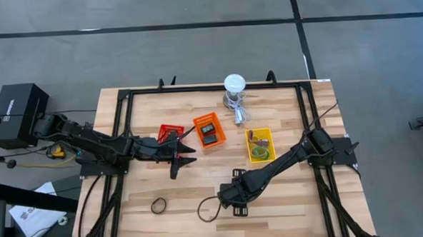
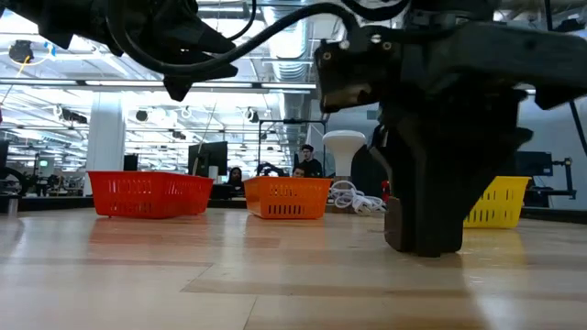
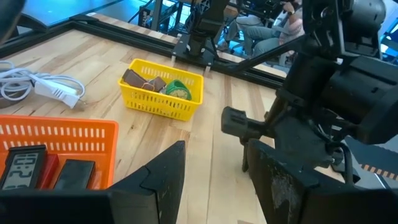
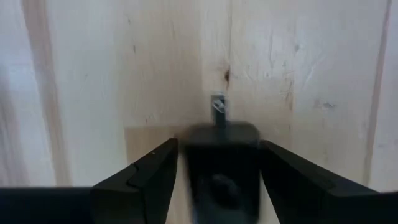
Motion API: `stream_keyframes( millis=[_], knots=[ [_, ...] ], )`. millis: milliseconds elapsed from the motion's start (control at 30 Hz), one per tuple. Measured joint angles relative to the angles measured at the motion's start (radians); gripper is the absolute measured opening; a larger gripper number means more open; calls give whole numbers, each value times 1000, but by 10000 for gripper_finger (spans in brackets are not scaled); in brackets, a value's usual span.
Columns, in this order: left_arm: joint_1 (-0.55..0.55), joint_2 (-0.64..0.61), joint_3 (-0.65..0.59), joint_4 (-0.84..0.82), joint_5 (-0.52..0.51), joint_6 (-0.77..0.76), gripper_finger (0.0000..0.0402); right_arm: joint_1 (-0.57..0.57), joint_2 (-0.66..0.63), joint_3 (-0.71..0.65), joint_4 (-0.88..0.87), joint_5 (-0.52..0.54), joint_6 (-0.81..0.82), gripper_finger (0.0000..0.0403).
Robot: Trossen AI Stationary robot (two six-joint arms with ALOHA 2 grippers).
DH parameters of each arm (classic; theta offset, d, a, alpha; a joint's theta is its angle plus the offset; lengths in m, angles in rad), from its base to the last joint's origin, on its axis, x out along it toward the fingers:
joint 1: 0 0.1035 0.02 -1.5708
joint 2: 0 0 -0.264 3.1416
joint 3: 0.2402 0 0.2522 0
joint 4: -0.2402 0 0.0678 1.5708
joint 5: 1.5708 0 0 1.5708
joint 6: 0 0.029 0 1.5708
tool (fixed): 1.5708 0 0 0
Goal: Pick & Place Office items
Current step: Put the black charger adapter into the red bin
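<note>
Resting on table (image 1: 287, 215): three baskets near centre, red (image 1: 170, 131), orange (image 1: 209, 129), yellow (image 1: 260, 145). Right gripper (image 4: 214, 171) at 6 o'clock, fingers down, jaws parted around black clip (image 4: 221, 165). Left gripper (image 1: 188, 152) at 9 o'clock, jaws parted, empty. Black ring (image 1: 159, 205) at 7 o'clock.

Pale striped-grain wooden tabletop (image 1: 272, 194) framed in black. Red mesh basket (image 1: 170, 131) left of centre; orange mesh basket (image 1: 209, 129) beside it — dark items inside; yellow mesh basket (image 1: 260, 144) right, holding green. White-domed lamp (image 1: 233, 84) upper centre. Black band ring (image 1: 159, 205) lower left.
</note>
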Motion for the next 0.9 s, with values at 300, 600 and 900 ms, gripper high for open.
stream_keyframes(
  millis=[300,600,900],
  knots=[
    [0,0,-1,14,0,0,167,3,-3,-1,5,-3,-31,214],
    [0,0,-1,14,0,0,167,1,-1,-2,6,-5,-31,169],
    [0,0,-1,14,0,0,167,-10,-1,-2,6,-9,-31,153]
  ],
)
